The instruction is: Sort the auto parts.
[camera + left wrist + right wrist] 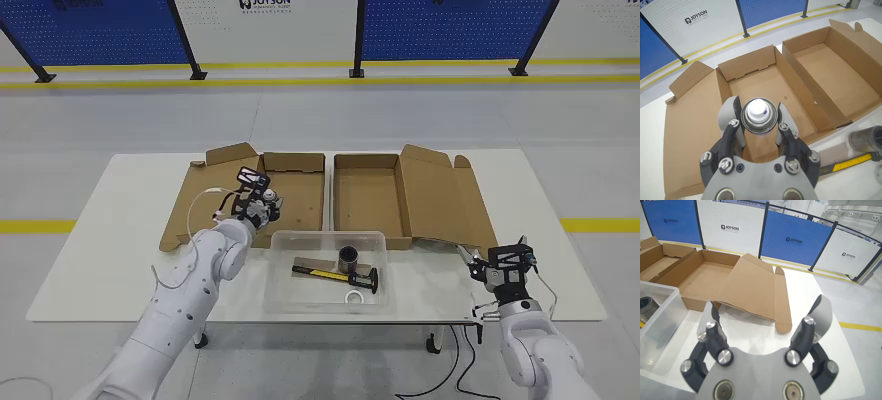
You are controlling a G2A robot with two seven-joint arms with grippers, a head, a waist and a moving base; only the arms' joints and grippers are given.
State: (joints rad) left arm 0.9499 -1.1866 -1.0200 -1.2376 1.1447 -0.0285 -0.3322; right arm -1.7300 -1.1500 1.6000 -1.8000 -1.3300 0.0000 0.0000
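My left gripper (758, 108) is shut on a spray can (759, 118) with a white cap, held upright over the near part of the left cardboard box (761, 89). From above, the left gripper (254, 200) hangs over that box's (300, 205) left side. A clear plastic bin (325, 240) at the table's front middle holds a metal cylinder (349, 260), a yellow and black tool (320, 271) and a small white ring (354, 297). My right gripper (764, 306) stands open and empty above the table's front right corner, seen from above as the right gripper (503, 262).
The right cardboard box (368, 200) lies open beside the left one, its lid flap (445, 200) spread toward the right arm. Both boxes' lids lie open over the white table (100, 240). Bare tabletop shows at the far left and around the right gripper.
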